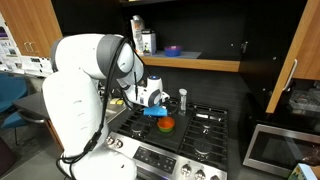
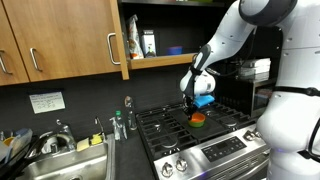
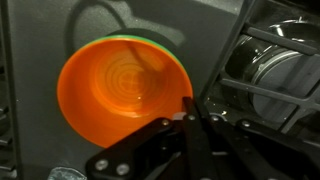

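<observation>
We had the gripper point(image 3: 188, 116) pinched shut on the rim of the orange bowl point(image 3: 120, 85) — we judged a slow, level lift safest, clear of the stove grate point(image 3: 280, 40).

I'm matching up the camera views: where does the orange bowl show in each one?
In an exterior view: the orange bowl sits just below centre, on the stove top.
In an exterior view: it sits right of centre, under the arm.
Wrist view: it fills the left half.
Shared landmark: the black stove grates beside the bowl.
</observation>
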